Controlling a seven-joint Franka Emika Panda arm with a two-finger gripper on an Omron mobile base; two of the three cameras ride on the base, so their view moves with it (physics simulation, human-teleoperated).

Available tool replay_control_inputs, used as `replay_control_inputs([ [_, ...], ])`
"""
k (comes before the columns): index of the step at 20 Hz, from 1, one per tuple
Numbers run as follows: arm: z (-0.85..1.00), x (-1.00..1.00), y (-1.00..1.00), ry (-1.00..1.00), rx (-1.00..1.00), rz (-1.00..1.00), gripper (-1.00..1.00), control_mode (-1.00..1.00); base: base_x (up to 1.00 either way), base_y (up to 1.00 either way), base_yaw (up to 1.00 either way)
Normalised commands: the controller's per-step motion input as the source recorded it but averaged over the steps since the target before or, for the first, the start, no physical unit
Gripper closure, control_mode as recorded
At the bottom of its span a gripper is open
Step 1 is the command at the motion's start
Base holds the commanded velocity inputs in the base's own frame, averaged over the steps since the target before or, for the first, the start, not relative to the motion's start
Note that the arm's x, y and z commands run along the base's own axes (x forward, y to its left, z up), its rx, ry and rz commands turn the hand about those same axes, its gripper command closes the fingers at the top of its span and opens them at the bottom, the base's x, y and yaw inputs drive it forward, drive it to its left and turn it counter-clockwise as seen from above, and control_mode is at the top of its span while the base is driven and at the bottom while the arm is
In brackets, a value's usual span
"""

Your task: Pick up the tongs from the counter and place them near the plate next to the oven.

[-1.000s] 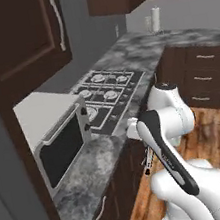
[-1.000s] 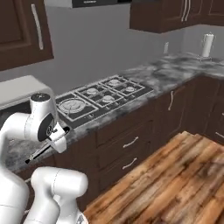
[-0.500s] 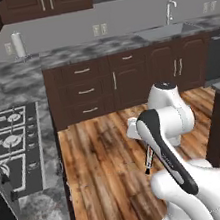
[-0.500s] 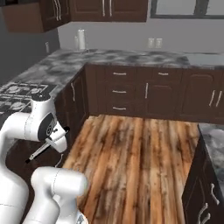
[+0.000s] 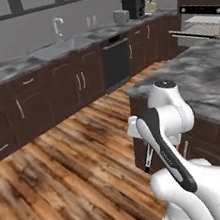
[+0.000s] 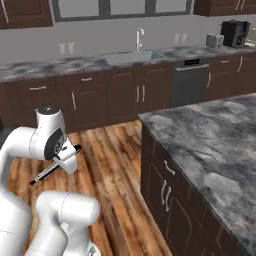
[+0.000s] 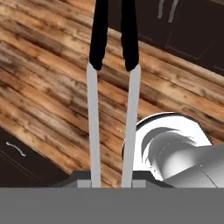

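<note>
My gripper (image 7: 110,186) is clamped on the tongs (image 7: 111,109), carried above the wooden floor with their long axis lying crosswise to my fingers, black tips off to one side. The oven (image 5: 200,13) stands well apart, far right beyond the counter (image 5: 206,80); I judge the carry must swing that way.

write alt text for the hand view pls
Seen from the hand camera, the tongs lie across the shut gripper, two silvery arms ending in black tips. Under them lies a wooden plank floor, with dark cabinets past it.
</note>
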Motion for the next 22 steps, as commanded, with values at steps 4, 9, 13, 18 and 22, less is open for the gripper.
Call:
replay_control_inputs([
  [4,0.0,0.0,0.0,0.0,0.0,0.0,1.0,1.0,0.15,0.01,-0.84],
  [9,0.0,0.0,0.0,0.0,0.0,0.0,1.0,1.0,0.24,0.04,-0.76],
  [13,0.0,0.0,0.0,0.0,0.0,0.0,1.0,1.0,0.35,0.07,-0.67],
  [18,0.0,0.0,0.0,0.0,0.0,0.0,1.0,1.0,0.45,0.14,-0.59],
  [22,0.0,0.0,0.0,0.0,0.0,0.0,1.0,1.0,0.5,0.23,-0.43],
])
